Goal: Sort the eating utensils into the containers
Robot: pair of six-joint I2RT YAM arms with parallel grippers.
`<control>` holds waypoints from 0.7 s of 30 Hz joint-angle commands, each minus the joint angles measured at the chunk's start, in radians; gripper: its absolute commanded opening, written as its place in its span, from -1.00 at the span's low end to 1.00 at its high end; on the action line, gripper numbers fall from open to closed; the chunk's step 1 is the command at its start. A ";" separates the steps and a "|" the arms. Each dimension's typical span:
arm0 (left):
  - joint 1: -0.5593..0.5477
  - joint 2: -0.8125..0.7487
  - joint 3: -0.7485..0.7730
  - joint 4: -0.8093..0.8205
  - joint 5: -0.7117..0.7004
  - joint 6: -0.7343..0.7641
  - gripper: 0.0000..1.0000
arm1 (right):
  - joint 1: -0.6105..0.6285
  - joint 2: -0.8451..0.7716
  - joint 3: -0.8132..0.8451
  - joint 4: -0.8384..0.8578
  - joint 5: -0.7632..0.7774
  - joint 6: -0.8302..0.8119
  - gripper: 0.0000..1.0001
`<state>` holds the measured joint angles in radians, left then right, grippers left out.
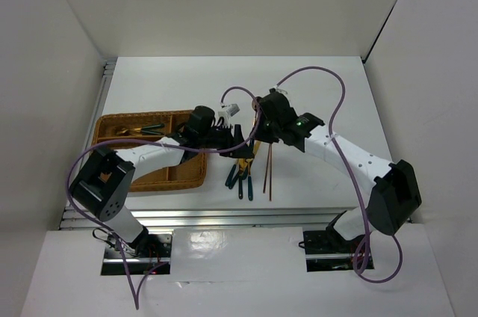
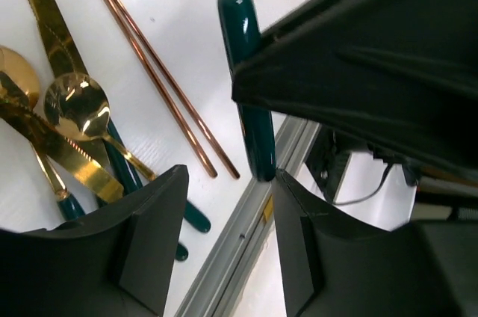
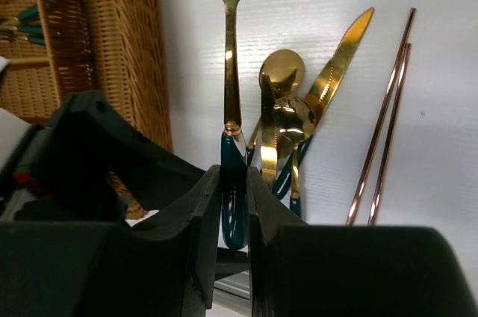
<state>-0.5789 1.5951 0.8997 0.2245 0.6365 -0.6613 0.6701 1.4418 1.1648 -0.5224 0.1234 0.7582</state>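
The right gripper point(image 3: 234, 182) is clamped on the dark teal handle of one spoon point(image 3: 232, 108). The spoon's long axis runs in line with the fingers, with the gold bowl pointing straight away from the wrist. The spoon is held off the table point(image 3: 448, 182), above the loose utensils point(image 3: 287, 122) and beside the two chopsticks point(image 3: 388, 115). The left gripper point(image 2: 230, 175) is spread wide and holds nothing. In the left wrist view the butt of the handle sits at the mouth of this gap, close against one finger rather than centred. Whether it touches that finger cannot be told. The woven tray point(image 3: 127, 55) lies on the left-arm side of the spoon, near but apart, and already holds a few teal-handled pieces in its far compartment. The left arm is therefore judged the nearer carrier to the tray. A hand-over appears to be the step in hand. The left fingers need the handle centred across their gap, below the right gripper's hold, before they close. Which compartment suits the spoon cannot be told from these views.
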 commanded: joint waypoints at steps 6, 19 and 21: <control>-0.015 0.039 0.036 0.177 -0.098 -0.084 0.09 | 0.008 -0.031 -0.043 0.093 -0.048 0.047 -0.88; -0.015 0.075 0.065 0.164 -0.143 -0.106 -0.47 | 0.008 -0.031 -0.053 0.104 -0.057 0.056 -0.88; -0.015 0.075 0.055 0.185 -0.143 -0.115 -0.50 | 0.008 -0.021 -0.042 0.085 -0.057 0.047 -0.79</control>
<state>-0.5991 1.6535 0.9260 0.3450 0.5438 -0.7681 0.6678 1.4387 1.1164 -0.4541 0.0998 0.7956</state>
